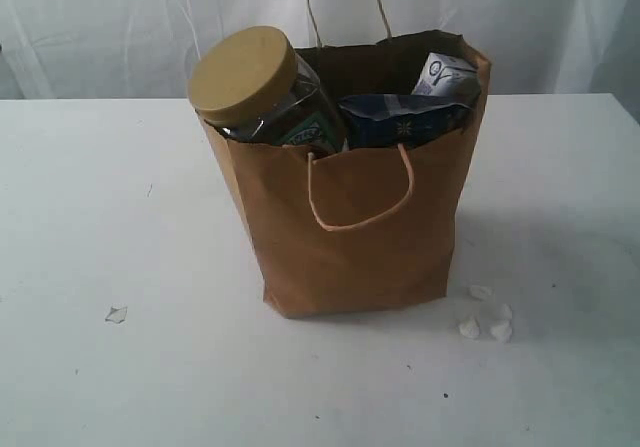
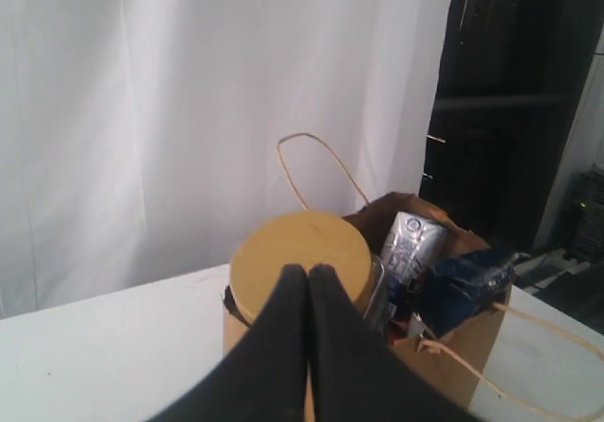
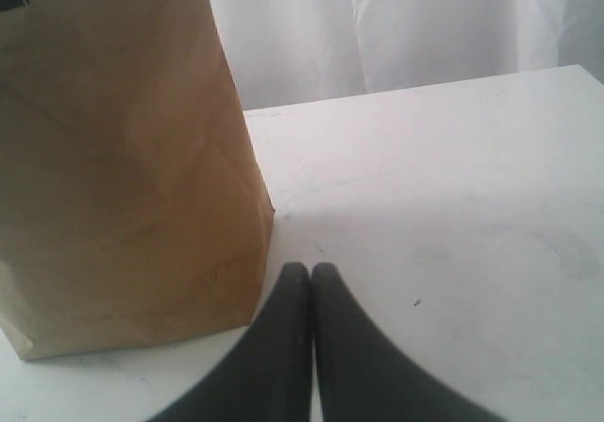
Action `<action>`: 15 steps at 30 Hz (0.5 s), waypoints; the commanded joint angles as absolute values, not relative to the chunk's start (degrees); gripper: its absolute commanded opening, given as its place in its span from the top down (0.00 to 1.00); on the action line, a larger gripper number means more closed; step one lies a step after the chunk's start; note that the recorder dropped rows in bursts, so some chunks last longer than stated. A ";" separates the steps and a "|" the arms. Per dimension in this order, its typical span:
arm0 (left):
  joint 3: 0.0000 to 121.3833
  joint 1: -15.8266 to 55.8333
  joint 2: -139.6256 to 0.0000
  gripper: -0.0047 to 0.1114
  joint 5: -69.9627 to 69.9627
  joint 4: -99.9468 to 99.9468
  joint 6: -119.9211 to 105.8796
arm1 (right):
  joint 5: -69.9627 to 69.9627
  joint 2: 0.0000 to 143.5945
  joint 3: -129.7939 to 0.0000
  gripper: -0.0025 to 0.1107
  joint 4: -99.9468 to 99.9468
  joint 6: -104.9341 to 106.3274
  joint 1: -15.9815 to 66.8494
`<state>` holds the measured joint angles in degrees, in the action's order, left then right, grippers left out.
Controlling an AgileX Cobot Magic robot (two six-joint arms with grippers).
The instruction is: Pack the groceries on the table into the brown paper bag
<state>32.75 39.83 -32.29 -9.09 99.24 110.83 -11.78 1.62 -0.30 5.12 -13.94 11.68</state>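
A wide white table is seen, plain and lightly scuffed, with a few dark specks scattered over it. A brown paper bag is set upright near its middle, the base resting flat on the surface. In the exterior view, a small cluster of white lumps is found on the tabletop just beside the bag's lower right corner. A single pale scrap is seen lying well apart, to the bag's left.
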 commanded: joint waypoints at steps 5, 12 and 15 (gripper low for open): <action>26.48 39.96 -28.06 0.96 -11.72 99.95 110.93 | -11.50 1.29 0.00 0.98 5.52 -13.81 11.39; 22.88 39.96 -24.79 0.96 -11.31 99.95 110.93 | -11.50 1.29 0.00 0.98 5.52 -13.81 11.39; 22.62 39.96 -24.68 0.96 -10.88 99.95 110.81 | -11.50 1.29 0.00 0.98 5.52 -13.81 11.39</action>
